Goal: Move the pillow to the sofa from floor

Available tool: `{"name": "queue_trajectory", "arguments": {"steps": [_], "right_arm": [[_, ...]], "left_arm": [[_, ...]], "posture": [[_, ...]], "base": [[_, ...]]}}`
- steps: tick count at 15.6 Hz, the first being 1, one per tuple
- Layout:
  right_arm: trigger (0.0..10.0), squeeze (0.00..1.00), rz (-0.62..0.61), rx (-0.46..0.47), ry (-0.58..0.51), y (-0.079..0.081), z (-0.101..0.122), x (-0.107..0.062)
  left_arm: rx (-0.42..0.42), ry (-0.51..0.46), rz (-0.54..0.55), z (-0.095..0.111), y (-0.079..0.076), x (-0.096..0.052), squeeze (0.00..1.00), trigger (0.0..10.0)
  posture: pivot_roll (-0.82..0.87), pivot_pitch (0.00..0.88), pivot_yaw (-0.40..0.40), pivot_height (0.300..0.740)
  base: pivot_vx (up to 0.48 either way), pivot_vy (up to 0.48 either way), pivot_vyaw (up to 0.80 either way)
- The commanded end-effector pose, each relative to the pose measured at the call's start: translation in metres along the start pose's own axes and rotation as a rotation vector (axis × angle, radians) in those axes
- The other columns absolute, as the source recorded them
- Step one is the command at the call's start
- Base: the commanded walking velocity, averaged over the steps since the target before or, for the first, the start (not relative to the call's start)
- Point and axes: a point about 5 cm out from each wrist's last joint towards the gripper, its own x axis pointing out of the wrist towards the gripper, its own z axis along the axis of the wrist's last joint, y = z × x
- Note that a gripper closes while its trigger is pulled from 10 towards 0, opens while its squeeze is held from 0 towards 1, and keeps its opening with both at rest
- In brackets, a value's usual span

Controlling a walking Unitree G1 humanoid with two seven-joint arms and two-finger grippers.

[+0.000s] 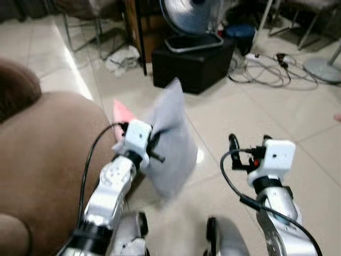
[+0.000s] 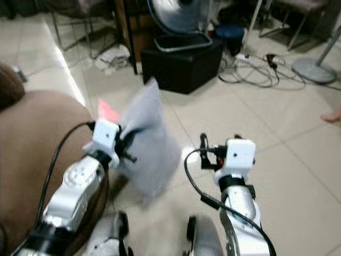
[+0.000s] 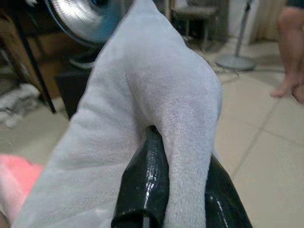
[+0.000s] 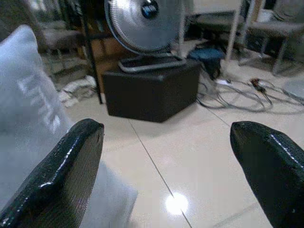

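Note:
A pale grey pillow (image 1: 171,140) hangs upright above the tiled floor, pinched at its edge by my left gripper (image 1: 151,143), which is shut on it. In the left wrist view the black fingers (image 3: 147,183) squeeze a fold of the pillow (image 3: 156,80). A brown sofa (image 1: 42,165) lies to the left of the pillow, close to my left arm. My right gripper (image 1: 234,152) is open to the right of the pillow, apart from it, its fingers (image 4: 71,171) wide with the pillow (image 4: 28,123) off to one side.
A pink cloth (image 1: 123,113) lies by the sofa behind the pillow. A black box (image 1: 193,64) with a fan (image 1: 192,16) stands ahead. Cables (image 1: 266,72) trail on the floor. A person's bare foot (image 3: 289,88) stands to the right.

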Motion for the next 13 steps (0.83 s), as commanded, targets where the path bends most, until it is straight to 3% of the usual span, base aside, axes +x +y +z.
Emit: {"name": "queue_trajectory", "arguments": {"steps": [1, 4, 10, 12, 13], "right_arm": [[10.0, 0.00, 0.017, 0.003, 0.014, 0.002, -0.004, -0.001], [10.0, 0.00, 0.025, 0.004, 0.018, 0.003, -0.005, -0.001], [10.0, 0.00, 0.080, 0.025, 0.057, 0.009, -0.014, -0.004], [10.0, 0.00, 0.236, -0.152, 0.095, 0.027, -0.022, -0.006], [10.0, 0.00, 0.276, -0.154, 0.101, 0.033, -0.024, -0.008]], "left_arm": [[-0.001, -0.063, 0.013, 0.015, 0.002, 0.002, 0.00, 10.0], [0.005, -0.068, 0.010, 0.016, 0.000, 0.004, 0.00, 10.0], [0.024, -0.095, 0.008, 0.019, -0.004, 0.007, 0.00, 10.0], [0.041, -0.127, 0.018, 0.025, 0.000, 0.007, 0.00, 10.0], [0.048, -0.128, 0.020, 0.026, 0.001, 0.006, 0.00, 10.0]], "posture": [[0.03, 0.000, 0.008, 0.706], [0.02, 0.000, 0.008, 0.740], [0.02, 0.000, -0.001, 0.740], [0.03, 0.000, -0.005, 0.740], [0.04, 0.000, -0.008, 0.740]], "base": [[0.000, 0.000, 0.00], [0.000, 0.000, 0.00], [0.000, 0.000, 0.00], [0.000, 0.000, 0.40], [0.296, 0.000, 0.80]]}}
